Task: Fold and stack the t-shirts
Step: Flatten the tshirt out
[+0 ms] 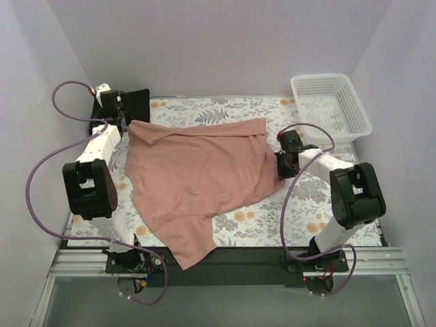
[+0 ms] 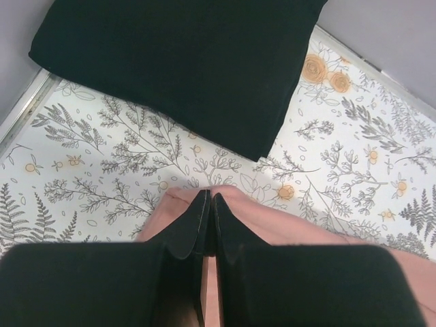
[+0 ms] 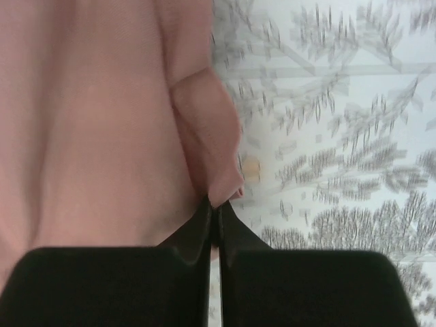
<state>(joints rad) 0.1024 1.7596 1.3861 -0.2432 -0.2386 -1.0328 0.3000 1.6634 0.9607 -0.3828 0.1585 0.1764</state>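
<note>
The pink t-shirt (image 1: 197, 177) lies opened out across the middle of the counter (image 1: 306, 204). It is rumpled rather than flat, with one long corner trailing toward the near edge and a few soft ridges running across it. No print shows, so it is probably face down, though I cannot tell for sure.

The cloth looks thin, light and limp. It should drape and sag from any held point, bunch instead of creasing cleanly, and slide easily over the flower-printed cover beneath it. A single pinch would let it collapse into a rope, so it wants two well-separated holds along one edge or at two corners, kept taut between them while a fold is laid over.

The black t-shirt (image 2: 177, 61) sits apart in the far-left corner as a neat, flat rectangle. It looks already folded and would serve as the base of the stack.

The left end effector (image 2: 208, 201) is at the pink shirt's far-left corner, just beside the black one. Its fingers are pressed together with pink fabric at and under the tips, so it appears clamped on that corner.

The right end effector (image 3: 214, 204) is at the shirt's right edge, fingers likewise together, nipping a small rolled fold of pink cloth. That wrist view is blurred, so the depth of the bite is unclear.

A white lattice basket (image 1: 330, 102) stands at the far-right corner, well clear of both shirts.
</note>
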